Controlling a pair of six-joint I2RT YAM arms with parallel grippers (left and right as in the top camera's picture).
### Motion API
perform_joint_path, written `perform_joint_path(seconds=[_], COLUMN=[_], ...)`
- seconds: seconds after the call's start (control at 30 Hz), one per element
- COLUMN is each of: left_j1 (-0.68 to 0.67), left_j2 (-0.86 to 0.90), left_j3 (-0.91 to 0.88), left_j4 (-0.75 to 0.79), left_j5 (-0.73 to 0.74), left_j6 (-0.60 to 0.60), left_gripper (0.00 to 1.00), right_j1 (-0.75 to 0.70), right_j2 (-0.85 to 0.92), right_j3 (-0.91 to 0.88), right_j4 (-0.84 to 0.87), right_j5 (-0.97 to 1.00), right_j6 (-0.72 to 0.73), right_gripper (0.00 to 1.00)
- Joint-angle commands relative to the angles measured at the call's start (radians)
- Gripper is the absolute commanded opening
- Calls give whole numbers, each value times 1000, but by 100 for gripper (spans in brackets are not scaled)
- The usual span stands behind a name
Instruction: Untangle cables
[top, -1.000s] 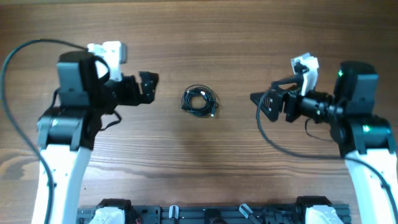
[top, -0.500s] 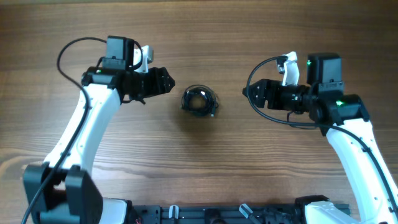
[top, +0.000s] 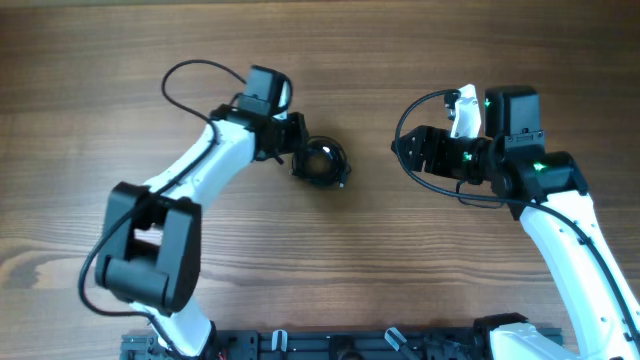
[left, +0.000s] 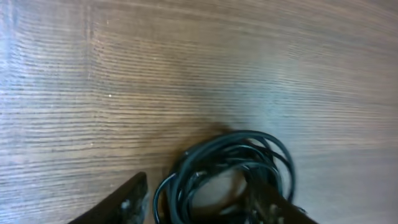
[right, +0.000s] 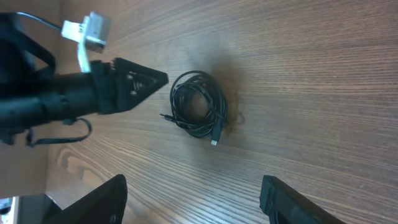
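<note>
Table (top: 120, 60) of wood grain, coiled cables (top: 320, 162), left pincer (top: 299, 148) open at them, right pincer (top: 403, 152) open, apart.

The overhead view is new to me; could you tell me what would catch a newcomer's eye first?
A small black coil of cables lies in the middle of the wooden table. The left gripper, open, sits right at the coil's left edge, while the right gripper, also open, hangs apart to its right.

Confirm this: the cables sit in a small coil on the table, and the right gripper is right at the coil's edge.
Wrong arm. The left gripper is at the edge of the coiled cables; the right gripper is well apart from them, as the overhead view shows.
</note>
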Motion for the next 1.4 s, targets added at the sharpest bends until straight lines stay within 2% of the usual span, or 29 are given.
perform_joint_path(seconds=[0.0,0.1,0.23,0.3,0.37,0.53,0.6,0.77,0.83,0.9,1.0,1.07,1.2,1.37], left_j1=[-27,-28,-32,-32,-32,-39,-51,-84,-83,-72,-42,-5,47,53], left_j2=[52,69,93,105,113,113,115,150,166,158,89,-18,-251,-438], left_j3=[12,5,3,2,-10,-13,-14,-14,-14,-11,8,21,21,21], left_j4=[5,-2,-1,-3,-2,-11,-15,-16,-14,-10,-32,-68,-123,-227], left_j5=[-138,-127,-28,-29,-29,-28,-28,-33,-33,-28,51,135,373,394], left_j6=[-22,-21,42,42,42,42,42,42,42,47,124,150,209,208], left_gripper=[45,45,45,39,29,17,13,12,4,4,4,4,4,4], right_j1=[5,5,5,5,5,5,5,5,5,5,5,5,5,5], right_j2=[11,11,11,11,11,13,13,13,13,13,13,13,13,13], right_j3=[18,18,18,18,18,16,16,16,16,16,16,16,16,16], right_j4=[0,-3,-5,-4,-3,-6,-6,-10,-10,-10,0,21,84,122], right_j5=[18,21,26,26,25,32,32,32,31,32,31,-10,-148,-248], right_j6=[10,8,7,7,7,8,8,10,10,10,7,6,-2,18], right_gripper=[71,71,71,71,71,71,71,71,71,71,71,70,70,68])
